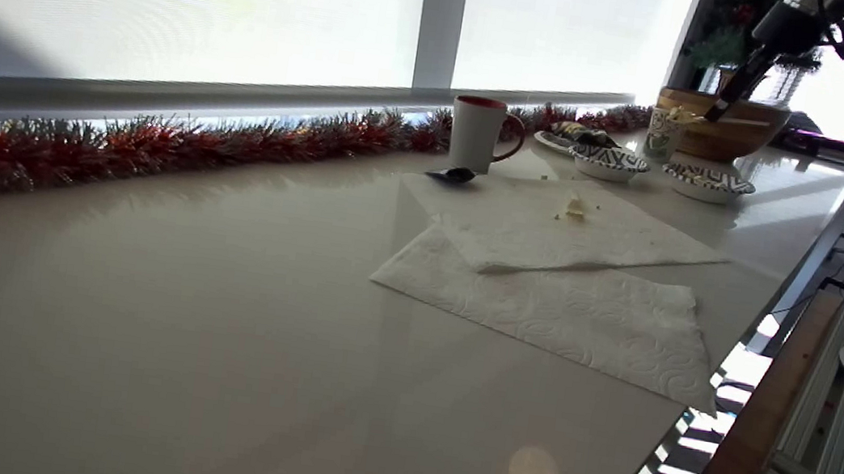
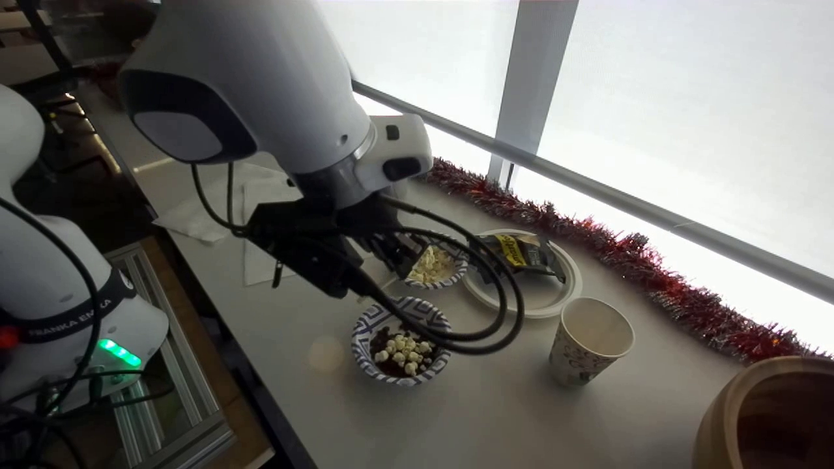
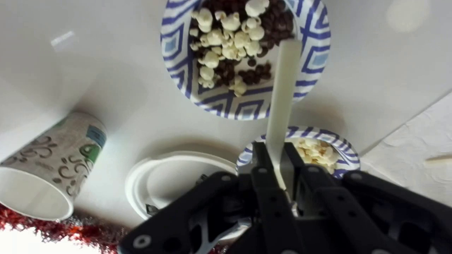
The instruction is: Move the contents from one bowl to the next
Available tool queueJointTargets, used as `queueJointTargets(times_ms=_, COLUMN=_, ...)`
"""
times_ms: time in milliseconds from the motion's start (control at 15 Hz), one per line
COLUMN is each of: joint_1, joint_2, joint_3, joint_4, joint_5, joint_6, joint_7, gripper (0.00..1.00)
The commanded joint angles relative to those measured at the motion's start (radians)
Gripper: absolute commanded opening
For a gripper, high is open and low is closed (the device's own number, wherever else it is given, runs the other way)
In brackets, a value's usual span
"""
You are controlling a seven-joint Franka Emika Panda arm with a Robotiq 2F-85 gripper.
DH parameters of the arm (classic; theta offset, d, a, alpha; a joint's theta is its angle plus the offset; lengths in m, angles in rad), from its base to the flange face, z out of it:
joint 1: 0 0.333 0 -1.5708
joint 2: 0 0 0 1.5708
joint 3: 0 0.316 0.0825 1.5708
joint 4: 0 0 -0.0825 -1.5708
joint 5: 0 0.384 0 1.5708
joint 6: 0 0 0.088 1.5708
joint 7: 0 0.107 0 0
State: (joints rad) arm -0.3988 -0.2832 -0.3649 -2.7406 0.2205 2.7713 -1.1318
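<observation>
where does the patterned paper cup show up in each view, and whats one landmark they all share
In an exterior view, upper right: the paper cup, in front of the wooden bowl.
In an exterior view, right of centre: the paper cup, between the plate and the wooden bowl.
In the wrist view, lower left: the paper cup, left of the plate.
Shared landmark: the red tinsel garland, in all three views.
</observation>
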Motion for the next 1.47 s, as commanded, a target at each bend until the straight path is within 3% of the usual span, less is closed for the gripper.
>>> queueJointTargets(times_ms=0, joint_1=0.097, joint_2=-0.042, joint_3=-0.002, joint_4=0.0, joint_5=-0.072, joint_6=-0.057, joint_7=0.021, gripper=0.03)
queueJointTargets(times_ms=333, joint_1=0.196, joint_2=0.025, joint_3=0.025, joint_4=0.057, joint_5=-0.085, joint_6=-0.107, joint_7=0.076, gripper=0.03)
queueJointTargets(times_ms=800, joint_1=0.188, joint_2=0.099, joint_3=0.026, joint_4=0.136, joint_5=-0.131, joint_6=-0.209, joint_7=0.128, gripper=0.03)
queueJointTargets(times_ms=1200, joint_1=0.175, joint_2=0.182, joint_3=0.001, joint_4=0.266, joint_5=-0.073, joint_6=-0.447, joint_7=0.108, gripper=0.03)
queueJointTargets(times_ms=1400, joint_1=0.159, joint_2=0.225, joint_3=-0.022, joint_4=0.345, joint_5=0.022, joint_6=-0.587, joint_7=0.041, gripper=0.03)
